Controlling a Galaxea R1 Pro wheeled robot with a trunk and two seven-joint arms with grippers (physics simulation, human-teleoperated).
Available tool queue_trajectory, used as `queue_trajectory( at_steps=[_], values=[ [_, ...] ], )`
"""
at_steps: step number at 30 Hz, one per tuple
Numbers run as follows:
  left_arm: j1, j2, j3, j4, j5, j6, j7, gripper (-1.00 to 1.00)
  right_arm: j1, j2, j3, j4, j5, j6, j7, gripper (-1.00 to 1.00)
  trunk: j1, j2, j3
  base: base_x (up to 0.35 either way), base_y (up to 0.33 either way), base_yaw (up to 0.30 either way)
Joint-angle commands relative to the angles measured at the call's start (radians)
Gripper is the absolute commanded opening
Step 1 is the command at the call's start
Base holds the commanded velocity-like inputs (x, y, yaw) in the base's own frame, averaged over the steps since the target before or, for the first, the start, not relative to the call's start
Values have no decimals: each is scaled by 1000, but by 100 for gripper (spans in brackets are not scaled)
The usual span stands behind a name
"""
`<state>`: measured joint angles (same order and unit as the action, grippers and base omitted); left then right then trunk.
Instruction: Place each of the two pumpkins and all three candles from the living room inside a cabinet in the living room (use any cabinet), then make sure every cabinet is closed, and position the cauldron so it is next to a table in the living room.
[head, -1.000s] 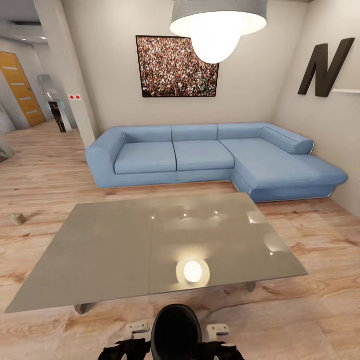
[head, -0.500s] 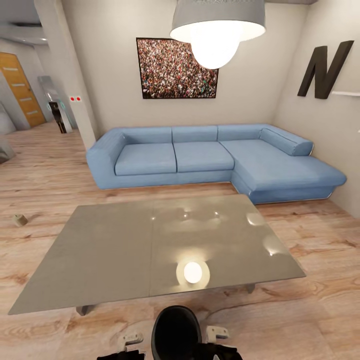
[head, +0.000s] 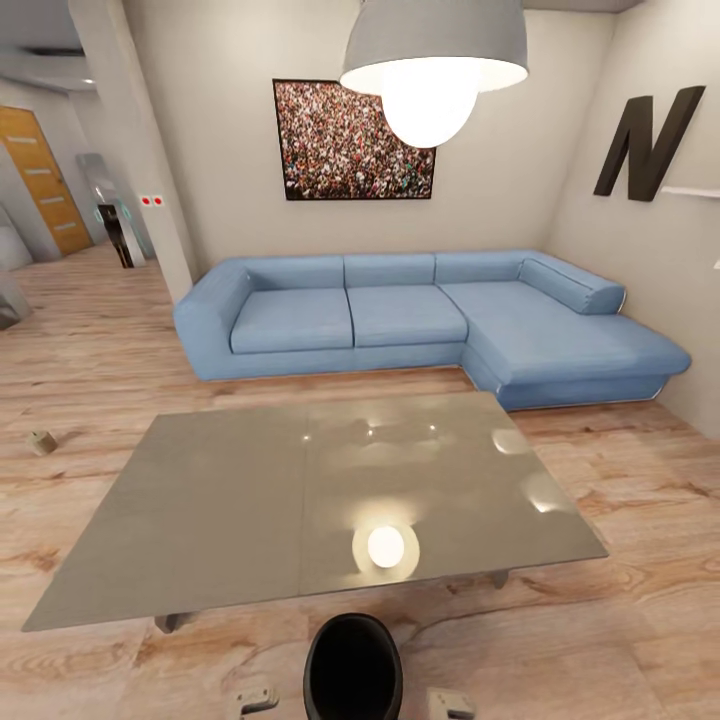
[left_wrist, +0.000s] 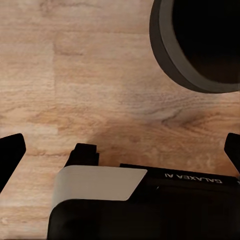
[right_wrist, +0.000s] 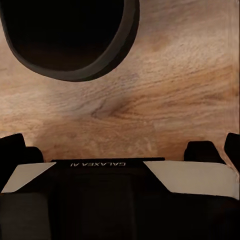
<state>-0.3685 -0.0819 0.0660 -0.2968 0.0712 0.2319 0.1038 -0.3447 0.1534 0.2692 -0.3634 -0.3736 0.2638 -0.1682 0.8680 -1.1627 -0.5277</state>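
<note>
A black round cauldron (head: 352, 668) with a dark opening stands on the wood floor just in front of me. It is close to the near edge of the grey glossy table (head: 230, 500). The left wrist view has its rim (left_wrist: 170, 60) beyond my left gripper (left_wrist: 120, 152), which is open and empty. The right wrist view has the cauldron (right_wrist: 107, 57) beyond my right gripper (right_wrist: 120, 150), also open and empty. A small pale object (head: 41, 441) lies on the floor to the table's left, too small to identify. Pumpkins and cabinet are out of view.
A blue corner sofa (head: 400, 315) stands against the far wall behind the table. A pendant lamp (head: 433, 60) hangs overhead. A pillar (head: 135, 150) and a hallway with a wooden door (head: 40, 175) lie at the left. My grippers' white panels (left_wrist: 100, 182) show at the bottom of the wrist views.
The head view has shifted slightly, so the table and sofa sit a little lower. Both arms have sunk to that view's lower edge. The cauldron and table stay put.
</note>
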Motion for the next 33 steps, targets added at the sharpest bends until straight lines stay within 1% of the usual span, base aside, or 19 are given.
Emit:
queue_trajectory(
  at_steps=[1,6,8,10,14,23,33],
  values=[
    [0,-1,6,-2,8,6,3,100,0,0,9,9,-9,-5,-24,100,-4,7,2,0,0,0],
    [0,-1,6,-1,7,6,11,100,0,1,10,42,-9,-35,-56,100,-23,42,18,0,0,0],
    [0,-1,7,-1,7,6,27,100,0,1,10,46,-10,-45,-61,100,-31,56,24,0,0,0],
    [0,-1,7,-1,7,6,56,100,0,0,9,47,-11,-51,-63,100,-38,70,31,0,0,0],
    [0,-1,8,-1,7,6,85,100,0,0,10,50,-10,-58,-65,100,-54,98,43,0,0,0],
    [0,-1,7,-1,8,6,92,100,0,-1,10,76,-9,-77,-64,100,-88,161,71,0,0,0],
    [0,-1,8,12,9,7,79,100,0,-4,10,78,-9,-77,-60,100,-127,231,103,0,0,0]
  ],
)
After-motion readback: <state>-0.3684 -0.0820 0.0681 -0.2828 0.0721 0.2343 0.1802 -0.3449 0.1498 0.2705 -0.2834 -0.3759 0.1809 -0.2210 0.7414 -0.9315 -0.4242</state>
